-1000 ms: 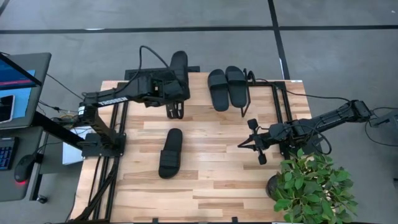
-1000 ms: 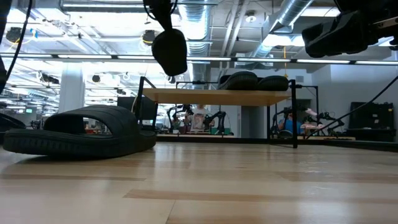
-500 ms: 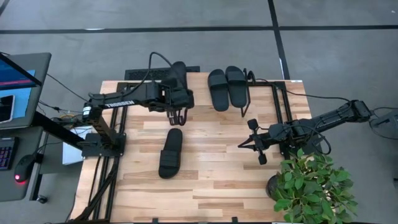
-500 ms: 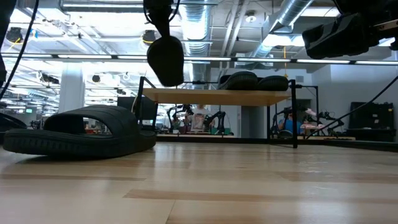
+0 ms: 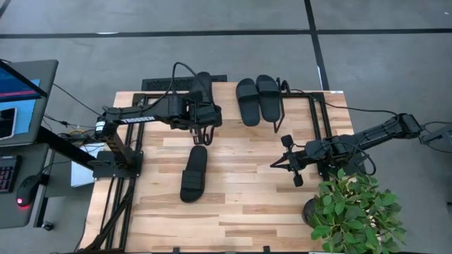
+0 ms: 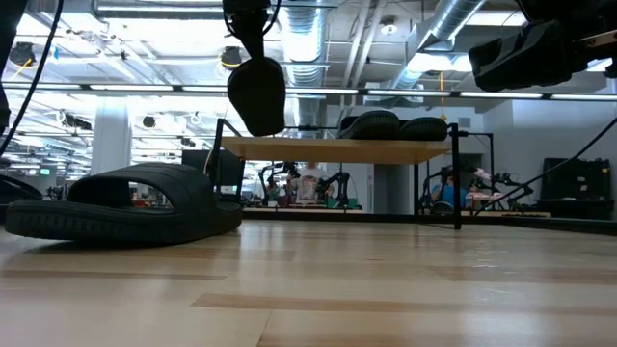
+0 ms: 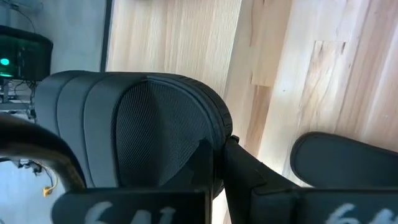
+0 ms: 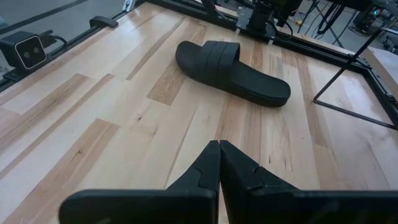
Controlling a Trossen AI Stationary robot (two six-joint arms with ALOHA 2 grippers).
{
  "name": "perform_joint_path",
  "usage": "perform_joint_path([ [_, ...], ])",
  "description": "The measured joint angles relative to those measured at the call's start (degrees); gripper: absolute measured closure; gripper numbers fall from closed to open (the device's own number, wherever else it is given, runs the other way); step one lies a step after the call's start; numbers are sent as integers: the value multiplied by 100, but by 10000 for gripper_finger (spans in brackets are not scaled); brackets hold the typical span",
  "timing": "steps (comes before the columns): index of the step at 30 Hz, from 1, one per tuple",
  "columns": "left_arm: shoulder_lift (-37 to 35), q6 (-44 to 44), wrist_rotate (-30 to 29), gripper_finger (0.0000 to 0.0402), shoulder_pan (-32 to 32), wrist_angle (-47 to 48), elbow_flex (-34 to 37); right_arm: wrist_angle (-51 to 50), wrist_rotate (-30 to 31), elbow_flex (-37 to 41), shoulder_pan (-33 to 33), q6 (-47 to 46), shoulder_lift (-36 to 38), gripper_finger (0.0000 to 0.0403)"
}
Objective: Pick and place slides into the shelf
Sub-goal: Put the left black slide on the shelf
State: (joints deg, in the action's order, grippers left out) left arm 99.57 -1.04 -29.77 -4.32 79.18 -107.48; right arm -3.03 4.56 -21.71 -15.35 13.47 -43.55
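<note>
Slides number four: two on the shelf (image 5: 279, 116), one on the table (image 5: 247, 190), one clamped in the left gripper (image 5: 203, 132).

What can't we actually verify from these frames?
- Held slide: low view shows only its sole, the strap faces away; in the high view the left end effector and arm cover most of it.
- Shelf top: the low view looks up at it from below, so free space beside the two parked slides can't be judged there.
- Slide on the table: its toe is cut off by the left wrist view's edge.
- Right end effector: shut, idle.
</note>
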Motion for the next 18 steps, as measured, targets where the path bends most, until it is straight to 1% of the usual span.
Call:
perform_joint_path([
  [4,-2,-4,-58,401,0,-26,31,0,0,0,0,0,0,403],
  [14,-4,-27,-154,401,-8,-56,605,0,0,0,0,-9,0,403],
  [18,-4,-27,-151,402,-15,-230,766,0,0,0,0,-7,0,403],
])
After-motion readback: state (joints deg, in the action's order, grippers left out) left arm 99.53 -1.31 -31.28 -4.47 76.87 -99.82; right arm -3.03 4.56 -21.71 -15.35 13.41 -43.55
